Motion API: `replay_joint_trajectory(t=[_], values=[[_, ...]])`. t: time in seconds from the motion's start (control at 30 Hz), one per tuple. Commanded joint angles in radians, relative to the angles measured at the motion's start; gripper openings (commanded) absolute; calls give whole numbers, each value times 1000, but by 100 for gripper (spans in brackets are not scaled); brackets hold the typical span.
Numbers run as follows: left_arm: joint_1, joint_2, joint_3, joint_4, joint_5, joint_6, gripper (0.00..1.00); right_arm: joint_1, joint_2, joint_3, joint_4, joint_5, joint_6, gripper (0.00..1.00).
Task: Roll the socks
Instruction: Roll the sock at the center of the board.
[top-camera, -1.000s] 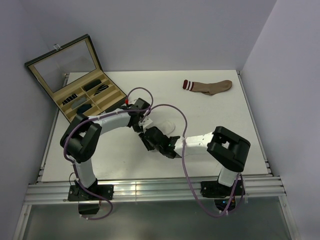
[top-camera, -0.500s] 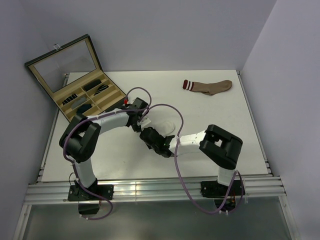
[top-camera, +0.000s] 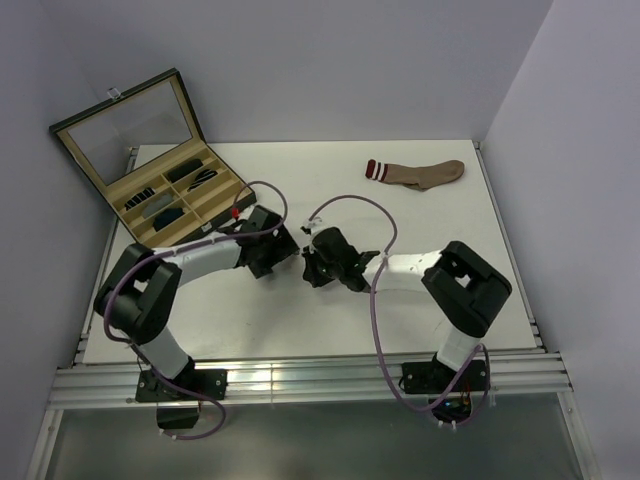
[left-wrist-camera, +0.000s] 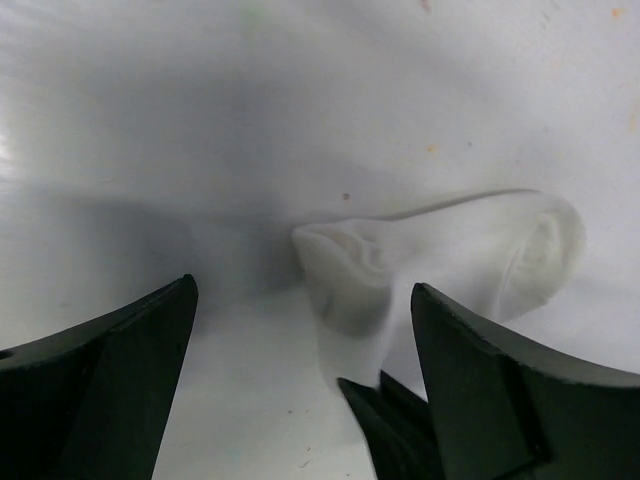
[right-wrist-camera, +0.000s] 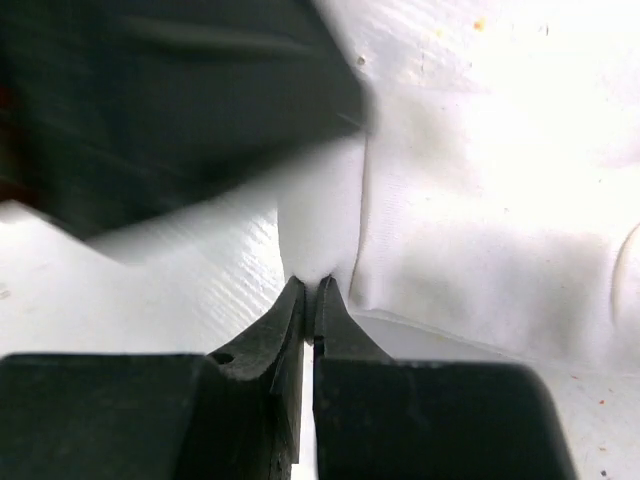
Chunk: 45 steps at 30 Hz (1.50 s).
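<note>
A white sock (left-wrist-camera: 450, 255) lies crumpled on the white table, seen in the left wrist view. My left gripper (left-wrist-camera: 303, 288) hovers over its near end, fingers (left-wrist-camera: 110, 380) wide apart and holding nothing. My right gripper (right-wrist-camera: 312, 290) is shut on a raised fold of the white sock (right-wrist-camera: 325, 215); its dark tips (left-wrist-camera: 395, 420) show between my left fingers. In the top view the two grippers, left (top-camera: 290, 256) and right (top-camera: 310, 268), meet tip to tip at mid-table and hide the sock.
A brown sock (top-camera: 415, 173) with a red-and-white striped cuff lies flat at the back right. An open box (top-camera: 185, 195) with a glass lid stands at the back left, dark items in its compartments. Cables loop over both arms.
My left gripper has opened. My right gripper has shut on the white sock and moved up toward the table's middle.
</note>
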<state>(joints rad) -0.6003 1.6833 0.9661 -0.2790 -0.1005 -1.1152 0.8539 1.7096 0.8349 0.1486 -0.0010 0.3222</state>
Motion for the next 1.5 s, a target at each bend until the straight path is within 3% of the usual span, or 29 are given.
replay_joint_trajectory(t=[0.0,0.27,0.4,0.5,1.07,1.2,1.3,1.47], values=[[37,-83,-64,67,-8,-70,94,-59,-21,-48,5,-204,84,0],[43,-206,-223,279,51,-55,94,-225,44,-167,279,-525,280,0],[37,-234,-302,446,111,-34,94,-320,138,-215,431,-681,418,0],[17,-226,-308,477,130,4,94,-363,203,-233,532,-756,495,0],[-21,-7,-225,466,159,40,72,-404,291,-215,565,-809,554,2],[-23,29,-204,443,157,43,63,-409,306,-220,580,-814,564,2],[-24,39,-207,442,154,41,50,-412,306,-220,579,-815,560,3],[-26,38,-201,408,139,48,19,-412,260,-211,500,-780,503,5]])
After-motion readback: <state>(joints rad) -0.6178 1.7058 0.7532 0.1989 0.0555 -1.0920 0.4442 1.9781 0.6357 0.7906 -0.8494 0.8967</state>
